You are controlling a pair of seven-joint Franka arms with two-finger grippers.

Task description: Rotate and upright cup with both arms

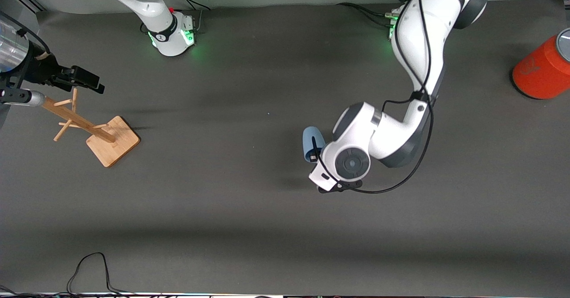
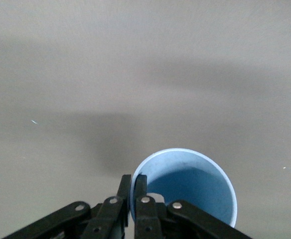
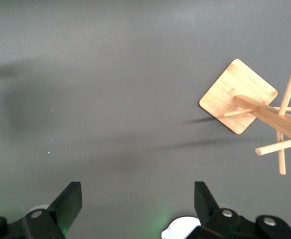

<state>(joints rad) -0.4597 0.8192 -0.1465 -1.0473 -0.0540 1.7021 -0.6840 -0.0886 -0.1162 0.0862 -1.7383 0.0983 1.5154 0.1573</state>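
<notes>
The left gripper (image 2: 133, 191) pinches the small light-blue tapered plastic cup (image 1: 311, 143) by its rim; the right gripper (image 3: 135, 204) waits wide open, holding nothing; uprighting apparently remains.

- Even, soft overhead light falls on the dark grey surface (image 1: 249, 209); no harsh glare.
- Broad, faint shadow bands cross the surface in all three views.
- Green glow spills from both arm bases (image 1: 189, 37).
- The wooden rack (image 1: 111, 141) casts a thin, soft shadow.
- The cup (image 2: 185, 184) interior is shaded, its rim slightly soft.
- The left hand (image 2: 134, 199) close up looks blurred.
</notes>
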